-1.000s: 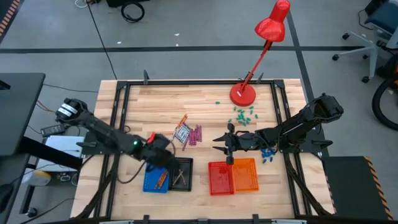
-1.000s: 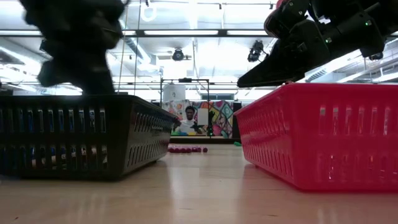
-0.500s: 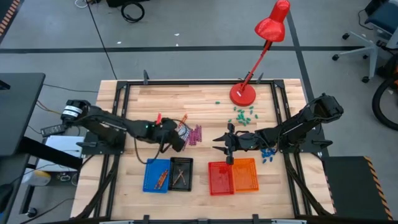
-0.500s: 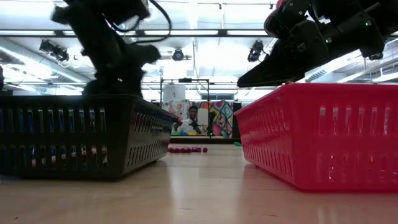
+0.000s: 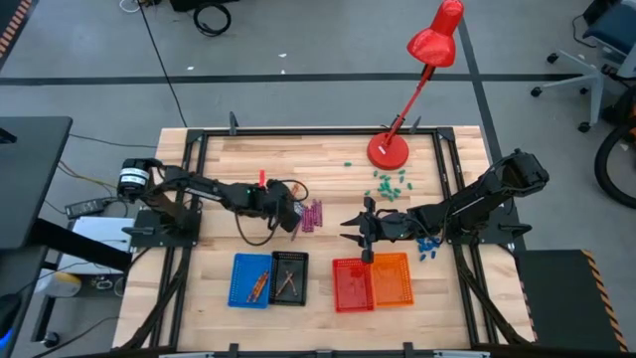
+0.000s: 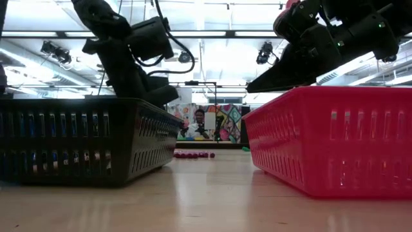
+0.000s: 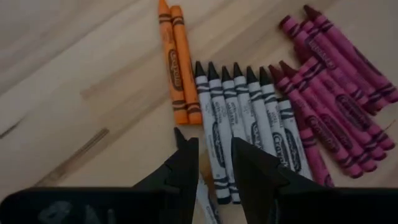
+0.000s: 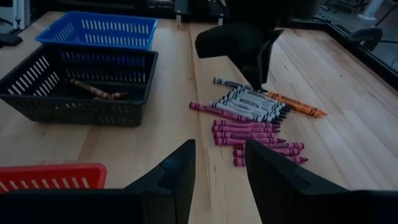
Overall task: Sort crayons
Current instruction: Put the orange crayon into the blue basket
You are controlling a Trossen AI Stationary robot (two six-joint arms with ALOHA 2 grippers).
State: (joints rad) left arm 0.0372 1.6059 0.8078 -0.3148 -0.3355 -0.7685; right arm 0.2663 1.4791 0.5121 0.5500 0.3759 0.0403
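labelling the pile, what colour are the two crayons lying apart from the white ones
Orange, with black-printed wrappers: the two orange wax crayons, clearest in the left wrist view.

Robotics lab: wood table [image 5: 318, 159] in a metal frame on grey floor, cables [image 5: 211, 17], office chair [image 5: 586, 60], strip lights [image 6: 212, 33], mural [image 6: 226, 122] on the far wall.

Two dark, near-black jointed arms. Left arm [image 5: 199, 189]: silvery-white collar with a black band at nine o'clock, small red mark near the wrist, black cable looping below. Right arm [image 5: 477, 204]: bulky matte links. Tapered, wedge-shaped black fingers [image 7: 183, 174] on both.
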